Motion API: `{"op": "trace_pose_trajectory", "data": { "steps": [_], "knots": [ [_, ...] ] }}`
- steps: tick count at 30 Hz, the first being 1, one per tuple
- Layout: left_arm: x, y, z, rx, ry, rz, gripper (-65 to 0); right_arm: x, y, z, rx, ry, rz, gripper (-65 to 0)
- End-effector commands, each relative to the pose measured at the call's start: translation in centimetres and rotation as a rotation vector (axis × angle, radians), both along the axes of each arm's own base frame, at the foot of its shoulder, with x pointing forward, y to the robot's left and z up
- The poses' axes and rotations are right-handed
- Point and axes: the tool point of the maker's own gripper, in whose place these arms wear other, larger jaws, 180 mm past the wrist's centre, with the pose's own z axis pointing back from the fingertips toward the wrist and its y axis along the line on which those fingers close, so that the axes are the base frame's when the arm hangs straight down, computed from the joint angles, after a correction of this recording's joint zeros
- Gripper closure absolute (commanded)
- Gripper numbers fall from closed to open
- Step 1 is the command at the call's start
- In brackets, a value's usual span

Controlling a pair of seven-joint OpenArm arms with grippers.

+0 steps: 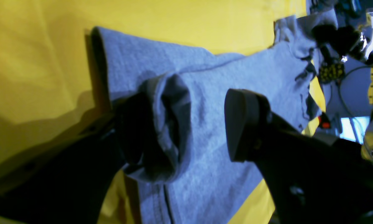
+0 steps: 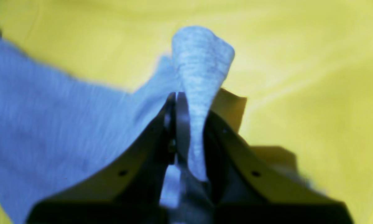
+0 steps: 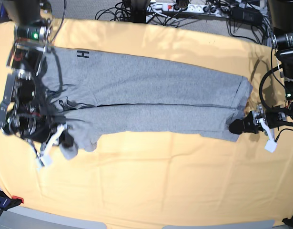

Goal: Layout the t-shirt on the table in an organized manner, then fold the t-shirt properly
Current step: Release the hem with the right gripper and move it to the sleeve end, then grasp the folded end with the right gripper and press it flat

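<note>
One t-shirt (image 3: 151,102) is counted on one tabletop (image 3: 160,181). Two grippers are counted: the left gripper (image 3: 237,127) and the right gripper (image 3: 65,139). One power strip (image 3: 184,8) is counted.

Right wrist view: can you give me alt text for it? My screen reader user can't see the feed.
The right gripper is shut on a bunched fold of the grey t-shirt, which stands up between its dark fingers. The rest of the shirt stretches away to the left over the yellow table. The picture is blurred.
</note>
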Motion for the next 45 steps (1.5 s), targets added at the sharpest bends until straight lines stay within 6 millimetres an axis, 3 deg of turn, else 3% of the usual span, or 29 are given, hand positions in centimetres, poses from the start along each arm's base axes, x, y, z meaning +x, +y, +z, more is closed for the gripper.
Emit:
{"op": "trace_pose_trajectory", "data": {
  "steps": [1,15,21,27,30,33,39,43,45],
  "knots": [
    [1.3,0.7,2.3,-0.007,-0.070,0.017,-40.5,0.4,0.2,2.4,0.007,-0.079,0.017,0.0],
    [1.3,0.7,2.4,-0.009,-0.074,0.021,-40.5,-12.3,4.8,3.9,-0.155,-0.170,0.194,0.0],
    [1.4,0.7,2.4,-0.009,-0.075,0.022,-40.5,-15.9,5.9,3.6,-0.169,-0.141,0.236,0.0],
    [1.4,0.7,2.4,-0.009,-0.075,0.022,-40.5,-17.3,4.3,1.6,-0.261,-0.068,0.221,0.0],
    [1.4,0.7,2.4,-0.009,-0.075,0.022,-40.5,-17.2,2.8,1.3,-0.341,-0.054,0.219,0.0],
    [1.4,0.7,2.5,-0.010,-0.075,0.022,-40.5,-17.2,2.5,1.2,-0.353,-0.051,0.220,0.0],
    [1.5,0.9,3.0,-0.029,-0.089,0.029,-40.5,-17.3,2.4,1.0,-0.352,-0.044,0.218,-10.2],
    [1.6,1.9,4.5,-0.059,-0.121,0.050,-40.5,-17.4,1.7,0.4,-0.379,-0.018,0.209,-24.1],
    [1.4,2.9,5.2,-0.051,-0.129,0.061,-40.5,-17.6,1.1,0.2,-0.409,0.004,0.213,-27.9]
  ]
}}
